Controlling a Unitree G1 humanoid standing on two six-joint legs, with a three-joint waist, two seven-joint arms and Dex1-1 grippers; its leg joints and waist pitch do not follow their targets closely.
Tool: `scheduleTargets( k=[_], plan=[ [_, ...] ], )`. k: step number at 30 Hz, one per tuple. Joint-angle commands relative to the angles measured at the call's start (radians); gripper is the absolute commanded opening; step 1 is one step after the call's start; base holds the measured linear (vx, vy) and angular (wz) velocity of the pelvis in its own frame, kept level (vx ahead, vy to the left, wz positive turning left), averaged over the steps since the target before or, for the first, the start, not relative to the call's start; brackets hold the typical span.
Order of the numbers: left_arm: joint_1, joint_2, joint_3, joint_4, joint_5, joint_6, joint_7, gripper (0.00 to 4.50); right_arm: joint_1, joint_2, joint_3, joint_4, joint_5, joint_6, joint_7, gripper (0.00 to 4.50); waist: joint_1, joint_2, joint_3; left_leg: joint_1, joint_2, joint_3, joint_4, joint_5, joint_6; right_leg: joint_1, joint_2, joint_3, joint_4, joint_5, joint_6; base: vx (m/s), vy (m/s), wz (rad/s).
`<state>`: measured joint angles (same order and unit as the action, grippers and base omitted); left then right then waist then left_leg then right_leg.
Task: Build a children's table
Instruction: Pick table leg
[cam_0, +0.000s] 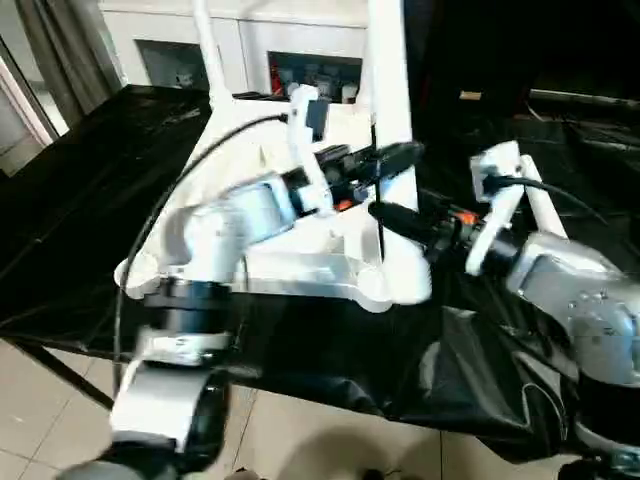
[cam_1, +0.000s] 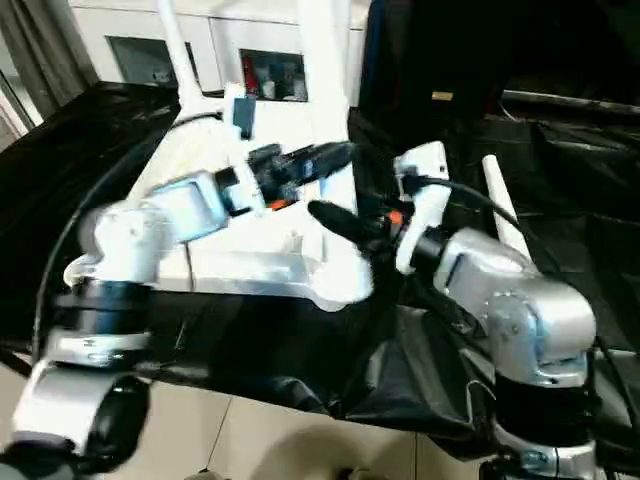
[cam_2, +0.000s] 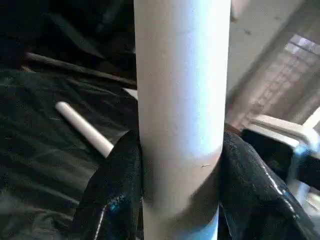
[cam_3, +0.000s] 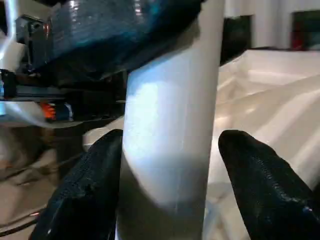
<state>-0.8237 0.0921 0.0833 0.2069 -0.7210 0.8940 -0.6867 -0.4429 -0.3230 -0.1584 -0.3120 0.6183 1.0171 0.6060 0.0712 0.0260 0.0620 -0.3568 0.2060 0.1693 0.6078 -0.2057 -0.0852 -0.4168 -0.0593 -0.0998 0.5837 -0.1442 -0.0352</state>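
Black-draped worktable (cam_0: 90, 200) carrying white plastic ribbed tabletop (cam_0: 300, 265), lying underside up | thick white tapered tube leg (cam_0: 388, 90) held just off near corner socket, a second leg (cam_0: 205, 50) rising behind | left gripper (cam_0: 385, 160) clamping it; right gripper (cam_0: 385, 215) straddling lower, contact unclear | one loose leg (cam_1: 505, 215) lying beside, waiting | white glass-door cabinet (cam_0: 290, 45) behind.
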Motion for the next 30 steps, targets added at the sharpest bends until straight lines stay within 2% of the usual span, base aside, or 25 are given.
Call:
scheduleTargets(
  k=[1, 3, 5, 6, 7, 9, 12, 13, 16, 20, 21, 24, 25, 30],
  plan=[
    [-0.004, 0.034, -0.01, -0.059, -0.036, 0.008, -0.083, 1.88, 0.01, -0.025, -0.03, -0.018, 0.034, 0.049, 0.01, 3.16, 0.008, -0.015, -0.086, -0.002, 0.006, 0.002, -0.055, -0.013, 0.083, 0.078, -0.064, 0.047, -0.065, -0.298, -0.106, 0.0, 0.0, 0.0],
    [-0.002, 0.071, -0.04, -0.054, -0.019, -0.017, -0.149, 1.88, 0.02, -0.052, -0.025, -0.033, 0.071, 0.088, 0.03, 3.16, 0.011, -0.012, -0.084, 0.0, 0.006, 0.003, -0.056, -0.02, 0.072, 0.075, -0.063, 0.047, -0.069, -0.319, -0.089, 0.0, 0.0, 0.0],
    [-0.004, 0.076, -0.042, -0.044, -0.018, -0.02, -0.157, 1.88, 0.023, -0.06, -0.021, -0.038, 0.078, 0.099, 0.036, 3.16, 0.015, -0.012, -0.081, 0.001, 0.004, 0.004, -0.058, -0.036, 0.063, 0.075, -0.062, 0.046, -0.075, -0.358, -0.07, 0.0, 0.0, 0.0],
    [-0.007, 0.08, -0.045, -0.034, -0.012, -0.026, -0.163, 1.88, 0.027, -0.069, -0.015, -0.044, 0.081, 0.106, 0.04, 3.16, 0.018, -0.008, -0.082, 0.003, 0.004, 0.004, -0.057, -0.039, 0.059, 0.074, -0.062, 0.046, -0.076, -0.366, -0.065, 0.0, 0.0, 0.0],
    [-0.008, 0.082, -0.044, -0.029, -0.008, -0.029, -0.166, 1.88, 0.029, -0.071, -0.015, -0.048, 0.086, 0.112, 0.042, 3.16, 0.019, -0.012, -0.083, 0.001, 0.003, 0.004, -0.057, -0.039, 0.053, 0.075, -0.062, 0.045, -0.076, -0.371, -0.057, 0.0, 0.0, 0.0],
    [-0.017, 0.081, -0.034, -0.015, -0.009, -0.032, -0.171, 1.88, 0.041, -0.089, -0.012, -0.064, 0.108, 0.137, 0.051, 3.16, 0.022, -0.009, -0.084, 0.001, 0.002, 0.003, -0.057, -0.033, 0.05, 0.076, -0.061, 0.045, -0.077, -0.368, -0.05, 0.0, 0.0, 0.0],
    [-0.019, 0.081, -0.03, -0.011, -0.016, -0.031, -0.178, 1.88, 0.051, -0.103, -0.006, -0.073, 0.121, 0.151, 0.053, 3.16, 0.024, -0.013, -0.086, -0.003, 0.002, 0.002, -0.057, -0.024, 0.051, 0.078, -0.061, 0.045, -0.075, -0.351, -0.047, 0.0, 0.0, 0.0],
    [-0.018, 0.082, -0.033, -0.01, -0.013, -0.034, -0.177, 1.88, 0.057, -0.111, 0.003, -0.074, 0.115, 0.15, 0.053, 2.87, 0.024, -0.013, -0.086, -0.003, 0.002, 0.002, -0.056, -0.023, 0.05, 0.078, -0.062, 0.044, -0.074, -0.348, -0.047, 0.0, 0.0, 0.0],
    [-0.022, 0.075, -0.037, 0.004, 0.011, -0.059, -0.147, 1.88, 0.064, -0.124, 0.02, -0.068, 0.099, 0.139, 0.044, 2.79, 0.025, -0.012, -0.087, -0.003, 0.002, 0.002, -0.056, -0.019, 0.052, 0.076, -0.061, 0.044, -0.073, -0.34, -0.053, 0.0, 0.0, 0.0],
    [-0.027, 0.068, -0.038, 0.014, 0.031, -0.068, -0.116, 1.88, 0.06, -0.125, 0.035, -0.061, 0.072, 0.115, 0.031, 2.79, 0.023, -0.015, -0.085, -0.004, -0.001, 0.003, -0.055, -0.033, 0.048, 0.077, -0.061, 0.042, -0.079, -0.376, -0.035, 0.0, 0.0, 0.0],
    [-0.026, 0.066, -0.037, 0.014, 0.029, -0.069, -0.12, 1.88, 0.06, -0.127, 0.046, -0.058, 0.062, 0.105, 0.027, 2.5, 0.023, -0.015, -0.085, -0.004, -0.001, 0.003, -0.055, -0.033, 0.049, 0.076, -0.061, 0.041, -0.08, -0.384, -0.032, 0.0, 0.0, 0.0],
    [-0.02, 0.063, -0.041, 0.011, 0.023, -0.068, -0.133, 1.88, 0.063, -0.127, 0.071, -0.047, 0.044, 0.088, 0.016, 2.37, 0.023, -0.017, -0.086, -0.004, 0.001, 0.002, -0.056, -0.026, 0.051, 0.075, -0.061, 0.042, -0.078, -0.376, -0.031, 0.0, 0.0, 0.0],
    [-0.019, 0.063, -0.042, 0.011, 0.023, -0.068, -0.133, 1.88, 0.063, -0.127, 0.073, -0.046, 0.042, 0.087, 0.015, 2.09, 0.023, -0.016, -0.086, -0.004, 0.002, 0.002, -0.055, -0.023, 0.052, 0.074, -0.061, 0.042, -0.076, -0.366, -0.035, 0.0, 0.0, 0.0],
    [-0.021, 0.049, -0.033, 0.007, 0.008, -0.065, -0.127, 1.86, 0.064, -0.111, 0.093, -0.035, 0.033, 0.058, 0.008, 1.91, 0.023, -0.016, -0.086, -0.004, 0.002, 0.003, -0.055, -0.024, 0.055, 0.075, -0.061, 0.043, -0.075, -0.356, -0.046, 0.0, 0.0, 0.0]
  ],
)
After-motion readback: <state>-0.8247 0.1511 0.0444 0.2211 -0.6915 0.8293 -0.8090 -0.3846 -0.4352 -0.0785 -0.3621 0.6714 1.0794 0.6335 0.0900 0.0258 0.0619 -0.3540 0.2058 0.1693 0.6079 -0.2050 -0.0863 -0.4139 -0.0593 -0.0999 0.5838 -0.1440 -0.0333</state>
